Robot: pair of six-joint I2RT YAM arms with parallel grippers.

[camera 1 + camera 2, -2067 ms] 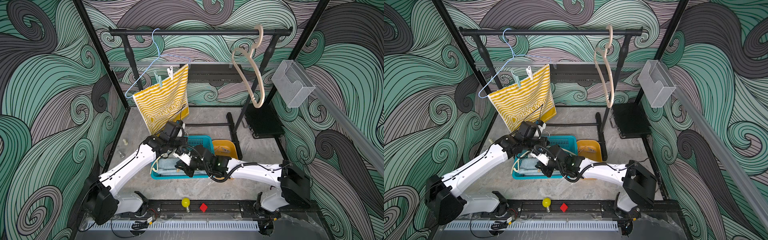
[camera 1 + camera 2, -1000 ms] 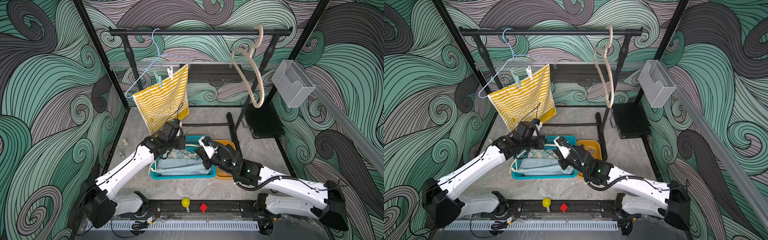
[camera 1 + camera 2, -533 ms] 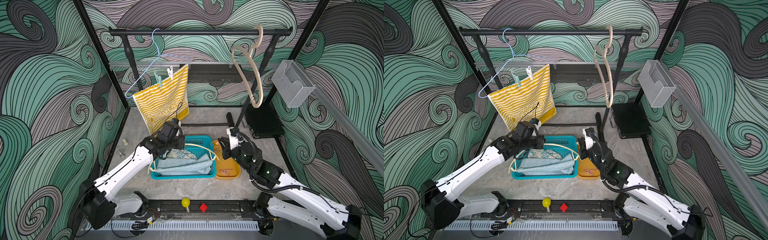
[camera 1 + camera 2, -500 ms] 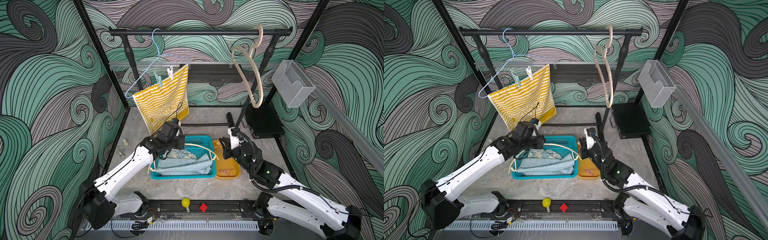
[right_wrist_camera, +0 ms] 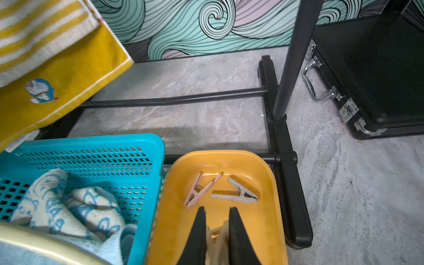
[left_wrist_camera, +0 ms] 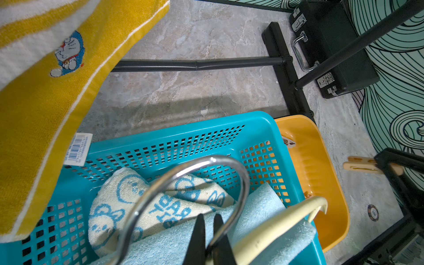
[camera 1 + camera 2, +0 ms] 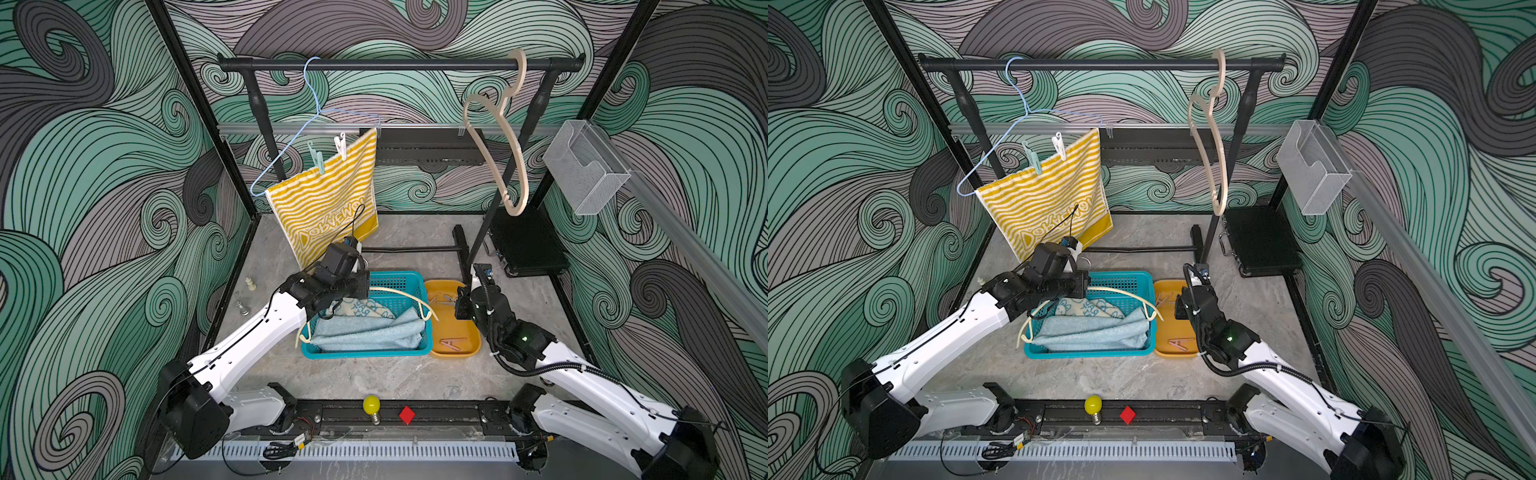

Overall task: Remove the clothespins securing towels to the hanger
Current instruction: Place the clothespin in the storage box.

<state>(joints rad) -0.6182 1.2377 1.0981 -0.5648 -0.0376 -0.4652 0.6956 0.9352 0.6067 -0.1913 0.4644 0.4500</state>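
- Clamping a pale peach plastic clothespin point(image 5: 216, 238) between its two black fingers, the right gripper point(image 5: 217, 209) hangs over the oval orange plastic tray point(image 5: 218, 154).
- At the far end of that tray lie a pink clothespin point(image 5: 199, 190) and an off-white clothespin point(image 5: 236, 195), close together. A top view shows another pinkish peg point(image 7: 451, 343) toward the near end.
- The left gripper point(image 6: 209, 216) has its fingers pinched together on the chrome wire hook point(image 6: 243, 183) of a cream plastic hanger point(image 6: 275, 227), which arches over the teal perforated plastic basket point(image 6: 183, 132).
- Inside the basket lie a plain light-blue terry towel point(image 7: 365, 334) and, partly covered by it, a pale towel printed with blue bunnies point(image 6: 160, 206).
- The yellow-and-white wavy-striped towel point(image 7: 328, 195) hangs from a light-blue wire hanger point(image 7: 319, 111) hooked on the black rail point(image 7: 395, 64).
- A mint-teal clothespin point(image 7: 318, 160) and a white clothespin point(image 7: 341, 145), near each other, pin the striped towel's upper edge to the wire.
- The basket and the tray stand side by side on the grey floor, touching or nearly so.
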